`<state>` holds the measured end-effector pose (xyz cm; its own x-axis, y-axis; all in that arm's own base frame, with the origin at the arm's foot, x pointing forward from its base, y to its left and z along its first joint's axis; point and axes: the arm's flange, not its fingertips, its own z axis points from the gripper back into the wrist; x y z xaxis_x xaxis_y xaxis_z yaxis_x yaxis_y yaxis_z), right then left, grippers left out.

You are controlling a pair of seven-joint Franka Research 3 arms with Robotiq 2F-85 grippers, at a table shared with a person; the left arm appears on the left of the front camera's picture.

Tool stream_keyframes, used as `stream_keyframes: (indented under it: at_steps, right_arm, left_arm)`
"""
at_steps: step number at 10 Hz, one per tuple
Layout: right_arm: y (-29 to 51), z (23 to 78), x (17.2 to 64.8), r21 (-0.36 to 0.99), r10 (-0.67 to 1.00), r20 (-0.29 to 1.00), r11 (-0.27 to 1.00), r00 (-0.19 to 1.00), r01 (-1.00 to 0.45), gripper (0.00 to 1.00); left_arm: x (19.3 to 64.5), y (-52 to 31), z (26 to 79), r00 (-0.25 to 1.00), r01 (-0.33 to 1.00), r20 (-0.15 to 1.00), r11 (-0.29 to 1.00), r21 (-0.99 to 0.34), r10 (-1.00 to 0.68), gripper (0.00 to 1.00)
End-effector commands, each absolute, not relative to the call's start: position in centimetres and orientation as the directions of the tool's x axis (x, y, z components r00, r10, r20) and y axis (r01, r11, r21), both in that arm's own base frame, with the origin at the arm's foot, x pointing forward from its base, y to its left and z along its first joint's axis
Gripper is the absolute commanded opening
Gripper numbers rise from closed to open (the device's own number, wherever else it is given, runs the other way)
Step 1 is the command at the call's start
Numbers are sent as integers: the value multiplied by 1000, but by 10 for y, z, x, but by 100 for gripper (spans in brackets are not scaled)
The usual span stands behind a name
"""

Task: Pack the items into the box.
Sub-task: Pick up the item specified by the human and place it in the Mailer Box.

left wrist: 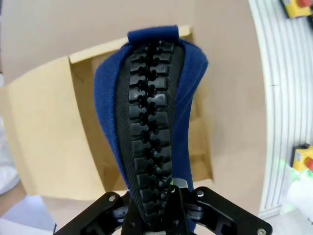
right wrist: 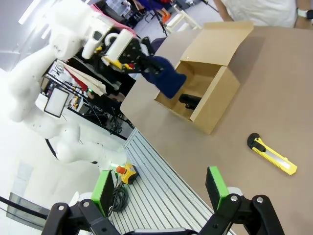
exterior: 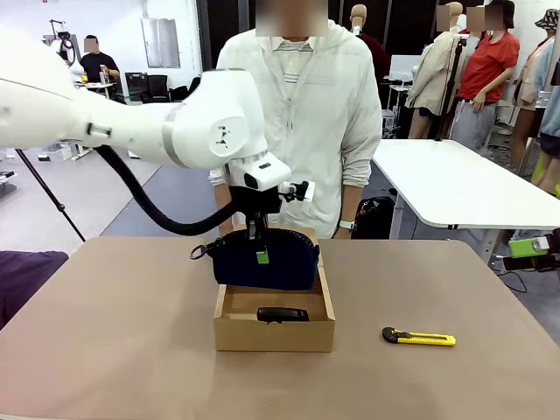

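My left gripper (exterior: 260, 252) is shut on the top of the navy-blue pouch (exterior: 265, 259), which hangs just above the open brown cardboard box (exterior: 274, 332). In the left wrist view the pouch's black zipper (left wrist: 149, 127) runs up from between my fingers, with the box (left wrist: 49, 132) beneath. A small flat black bar (exterior: 283, 314) lies on the box floor. From the right wrist camera I see the pouch (right wrist: 165, 77) over the box (right wrist: 215, 98), the black bar (right wrist: 190, 102) inside, and my right gripper (right wrist: 159, 196) open, high over the table edge.
A yellow-and-black utility knife (exterior: 418, 337) lies on the table right of the box, also visible as the knife (right wrist: 271, 153) in the right wrist view. The box flap (right wrist: 215, 41) stands open toward a person (exterior: 302, 114) at the far side.
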<state>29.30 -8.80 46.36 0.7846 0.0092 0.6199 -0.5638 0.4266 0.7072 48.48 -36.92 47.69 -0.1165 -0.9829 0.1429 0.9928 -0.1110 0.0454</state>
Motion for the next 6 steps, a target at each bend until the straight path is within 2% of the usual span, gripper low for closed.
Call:
stream_keyframes:
  at_steps: [1,3,6]
  right_arm:
    - [-88,466,294,708,-5,630,414,776,-572,100]
    - [-88,466,294,708,-5,630,414,776,-572,100]
    - [-88,466,294,708,-5,630,414,776,-572,100]
  left_arm:
    - [495,-379,464,-157,986,135,-147,80,-978,0]
    - [497,-387,436,-174,985,159,-173,20,-972,0]
    - [495,-389,394,-102,994,109,-107,-35,-989,0]
